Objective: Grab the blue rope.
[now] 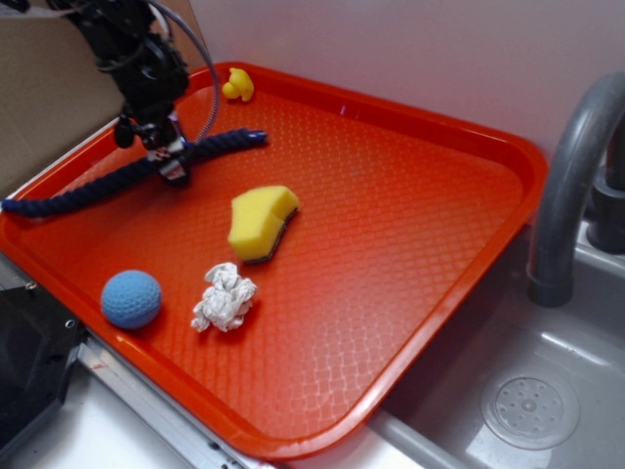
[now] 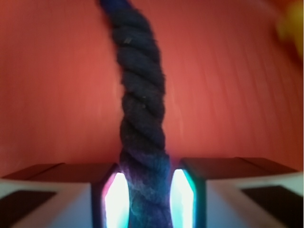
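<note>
One rope [image 1: 98, 186], dark navy and twisted, lies along the far-left part of the red tray [image 1: 410, 195], running from the left rim toward the far middle. The pincer [image 1: 174, 168] is down over its middle stretch. In the wrist view the rope [image 2: 142, 109] passes straight between the two fingers [image 2: 114, 197], which sit tight against its sides, so the pincer looks to be pinching the rope, or just short of it. The step in hand seems to be the closing of the grasp. Next would come a firm squeeze and a straight lift; since the cord is limp, both ends will likely sag and drag. Nearer lie a yellow sponge [image 1: 260, 221], a crumpled wad [image 1: 225, 297] and a light blue ball [image 1: 131, 299], all well apart from the rope; a rubber duck [image 1: 237, 85] sits at the far rim.
</note>
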Robot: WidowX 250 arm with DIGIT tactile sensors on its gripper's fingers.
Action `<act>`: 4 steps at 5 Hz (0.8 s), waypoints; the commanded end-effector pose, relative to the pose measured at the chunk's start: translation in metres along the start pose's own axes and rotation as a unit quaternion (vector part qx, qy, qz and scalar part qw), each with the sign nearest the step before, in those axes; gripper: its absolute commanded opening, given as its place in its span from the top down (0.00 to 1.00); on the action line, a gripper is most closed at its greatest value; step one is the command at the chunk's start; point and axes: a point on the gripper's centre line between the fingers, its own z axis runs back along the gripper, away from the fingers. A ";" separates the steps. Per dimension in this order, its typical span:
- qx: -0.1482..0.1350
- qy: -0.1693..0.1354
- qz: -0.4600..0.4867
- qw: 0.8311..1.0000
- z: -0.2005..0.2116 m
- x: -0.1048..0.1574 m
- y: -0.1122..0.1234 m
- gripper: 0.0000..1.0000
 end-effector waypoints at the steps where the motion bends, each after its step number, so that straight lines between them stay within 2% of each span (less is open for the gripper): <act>1: 0.015 -0.054 0.044 0.997 0.081 0.022 -0.005 1.00; 2: 0.003 0.003 0.138 0.990 0.121 0.029 -0.022 1.00; 3: -0.064 0.042 0.243 0.967 0.160 0.034 -0.042 1.00; 4: -0.074 0.040 0.342 0.936 0.176 0.033 -0.050 1.00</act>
